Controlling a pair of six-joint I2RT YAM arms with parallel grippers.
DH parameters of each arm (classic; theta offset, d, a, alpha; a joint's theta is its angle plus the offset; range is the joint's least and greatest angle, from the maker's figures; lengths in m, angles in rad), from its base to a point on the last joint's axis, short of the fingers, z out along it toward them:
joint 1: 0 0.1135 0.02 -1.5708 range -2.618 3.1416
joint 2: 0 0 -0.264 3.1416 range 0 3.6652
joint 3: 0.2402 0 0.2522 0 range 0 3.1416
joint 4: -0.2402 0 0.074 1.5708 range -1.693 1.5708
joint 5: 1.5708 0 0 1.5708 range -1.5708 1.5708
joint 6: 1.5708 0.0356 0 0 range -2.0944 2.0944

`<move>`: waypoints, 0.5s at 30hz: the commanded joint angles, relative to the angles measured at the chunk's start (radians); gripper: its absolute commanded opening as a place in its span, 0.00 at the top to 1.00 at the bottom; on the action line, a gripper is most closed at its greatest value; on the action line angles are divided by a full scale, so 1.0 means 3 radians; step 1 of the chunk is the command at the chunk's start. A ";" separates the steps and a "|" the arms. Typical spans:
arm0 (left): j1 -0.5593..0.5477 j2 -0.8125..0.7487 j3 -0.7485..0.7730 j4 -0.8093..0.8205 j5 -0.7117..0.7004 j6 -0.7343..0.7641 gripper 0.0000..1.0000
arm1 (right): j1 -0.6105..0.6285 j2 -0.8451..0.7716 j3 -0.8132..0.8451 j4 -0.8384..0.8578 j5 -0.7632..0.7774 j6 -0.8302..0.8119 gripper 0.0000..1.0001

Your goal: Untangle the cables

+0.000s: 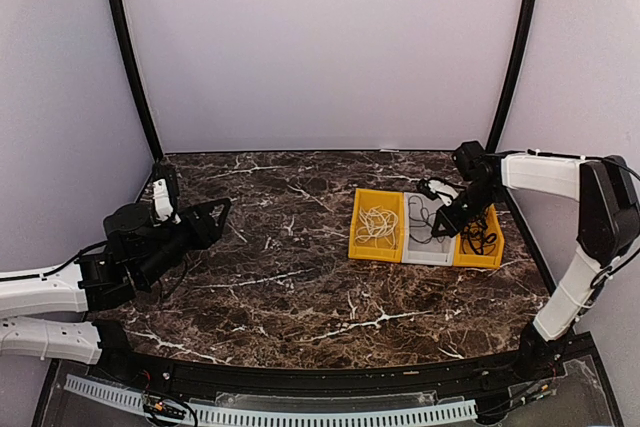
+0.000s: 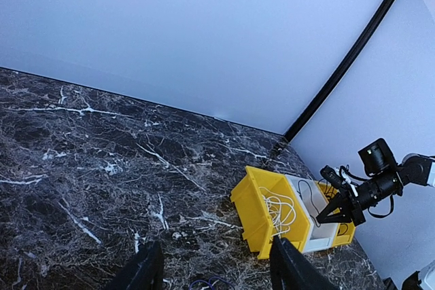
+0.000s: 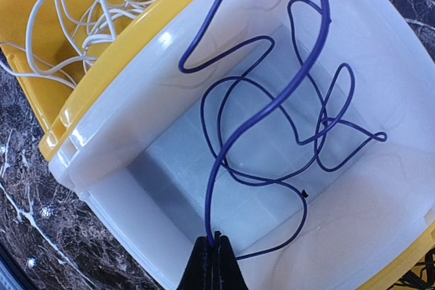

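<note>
My right gripper [image 3: 214, 241] is shut on one end of a thin dark-blue cable [image 3: 268, 103]. The cable loops loosely down into the white bin [image 3: 115, 188]. In the top view this gripper [image 1: 441, 229] hangs over the white bin [image 1: 428, 253]. White cables [image 1: 377, 225] lie in a loose heap in the yellow bin [image 1: 356, 237] to the left, and also show in the right wrist view [image 3: 95, 5]. Black cables [image 1: 481, 237] lie in the yellow bin on the right [image 1: 492, 259]. My left gripper [image 1: 221, 219] is open and empty, far left, above the table.
The three bins stand side by side at the right of the dark marble table [image 1: 290, 277]. The left wrist view shows the bins [image 2: 262, 216] ahead, and a short blue strand [image 2: 211, 282] on the table between its fingers [image 2: 146, 271]. Grey walls and black corner posts enclose the table.
</note>
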 commanded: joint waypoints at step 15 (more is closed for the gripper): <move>0.0014 -0.0161 0.0020 -0.0135 -0.0047 -0.0005 0.45 | 0.0019 -0.0362 0.0631 -0.0590 0.0313 -0.0109 0.56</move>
